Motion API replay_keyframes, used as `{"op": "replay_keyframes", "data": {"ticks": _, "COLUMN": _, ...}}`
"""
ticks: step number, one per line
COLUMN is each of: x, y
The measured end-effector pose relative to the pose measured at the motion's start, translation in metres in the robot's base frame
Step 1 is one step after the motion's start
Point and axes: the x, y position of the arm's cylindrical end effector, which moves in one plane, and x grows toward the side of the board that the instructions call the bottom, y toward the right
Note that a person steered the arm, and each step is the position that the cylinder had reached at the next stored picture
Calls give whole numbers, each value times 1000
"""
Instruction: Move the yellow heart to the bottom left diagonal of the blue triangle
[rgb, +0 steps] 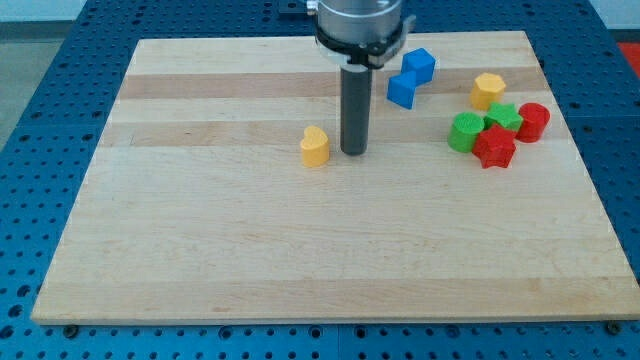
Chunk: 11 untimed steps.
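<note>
The wooden board (250, 250) takes almost the whole picture, pale with a darker stripe across near the view's top, and it lies on a blue perforated table (40, 150) that shows around all its edges. Over the board, at the view's top in the middle, hangs the arm's metal head (360, 20), and from it a straight dark rod (354, 100) goes down to the wood. My tip (353, 152) stands on the board just to the view's right of the yellow heart (315, 146), very close, but I cannot tell if they touch. The rod has nothing to open or close; it holds nothing, it only stands beside the heart. The heart itself sits a little above the board's middle, well apart from all other blocks. To the view's upper right of the tip are two blue blocks: the blue triangle (402, 88) and, touching or almost touching it, a blue cube-like block (420, 65). Farther to the view's right lies a yellow block (488, 90), and below it a tight group: a green block (465, 132), a green star-like block (503, 116), a red block (494, 147) and another red block (533, 121).
</note>
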Motion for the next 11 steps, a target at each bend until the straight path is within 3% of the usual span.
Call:
{"op": "replay_keyframes", "data": {"ticks": 1, "x": 32, "y": -13}}
{"op": "replay_keyframes", "data": {"ticks": 3, "x": 36, "y": -92}}
{"op": "replay_keyframes", "data": {"ticks": 8, "x": -7, "y": -43}}
{"op": "replay_keyframes", "data": {"ticks": 9, "x": -6, "y": -52}}
{"op": "replay_keyframes", "data": {"ticks": 10, "x": -23, "y": -99}}
{"op": "replay_keyframes", "data": {"ticks": 11, "x": -73, "y": -113}}
